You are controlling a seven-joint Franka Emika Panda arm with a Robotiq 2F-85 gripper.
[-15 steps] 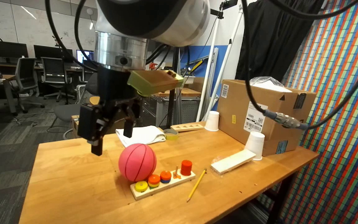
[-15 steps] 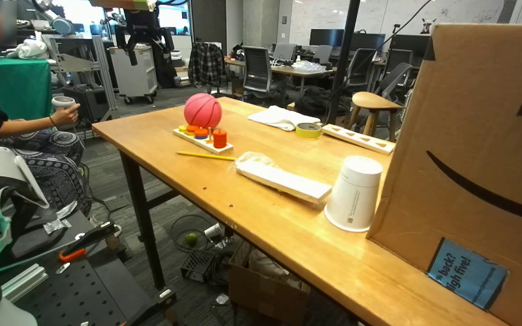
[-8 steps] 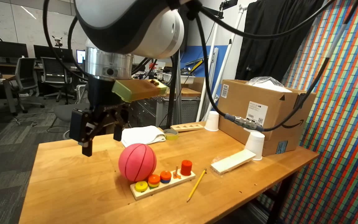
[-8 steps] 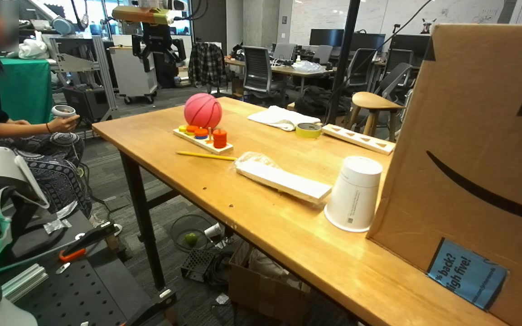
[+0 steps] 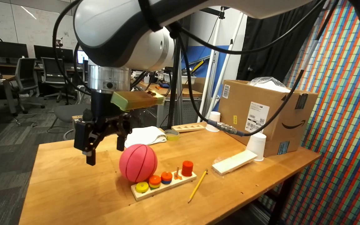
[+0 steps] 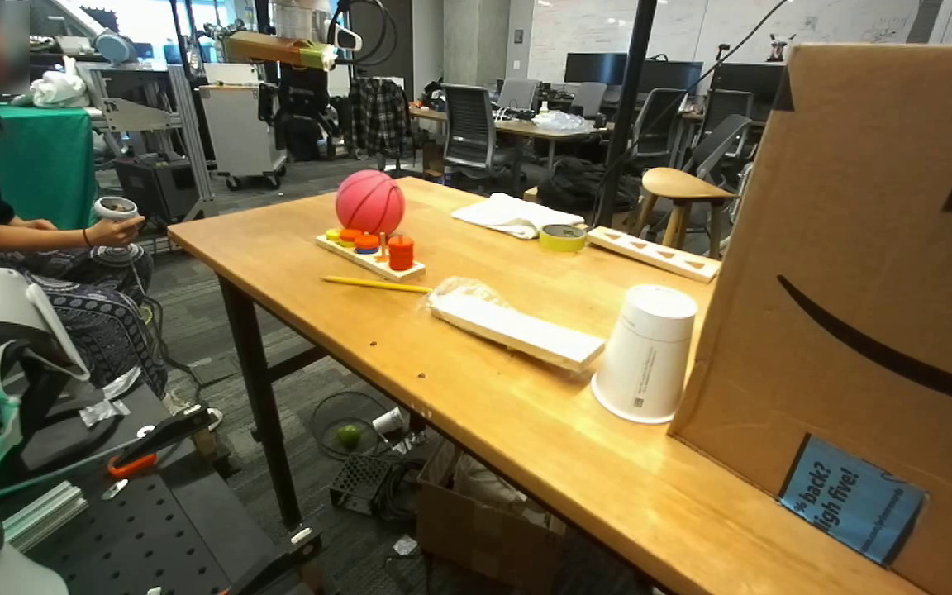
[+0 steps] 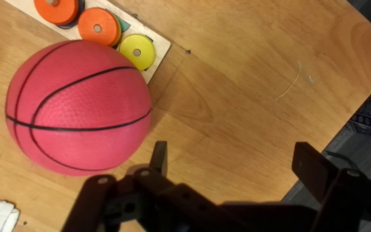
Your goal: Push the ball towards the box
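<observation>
A pink ball with black lines rests on the wooden table, against the back of a stacking toy, in both exterior views [image 5: 138, 163] [image 6: 369, 202]. It fills the left of the wrist view [image 7: 79, 106]. The cardboard box [image 5: 261, 117] stands at the table's far end from the ball and also shows large in an exterior view [image 6: 881, 264]. My gripper [image 5: 105, 153] is open and empty, above the table beside the ball, on the side away from the box. In the wrist view the gripper [image 7: 230, 153] has bare table between its fingers; the ball is outside the jaws.
The stacking toy [image 5: 180, 178] touches or nearly touches the ball. A pencil [image 5: 197, 186], a wrapped white block [image 5: 234, 162], white cups [image 5: 256, 146], tape [image 5: 172, 135], a white cloth [image 5: 145, 136] and a slotted wooden piece [image 5: 188, 127] lie around. A person [image 6: 30, 231] sits nearby.
In an exterior view my gripper has shifted left and then come down lower beside the ball. It stays open. The ball, toy and box have not moved.
</observation>
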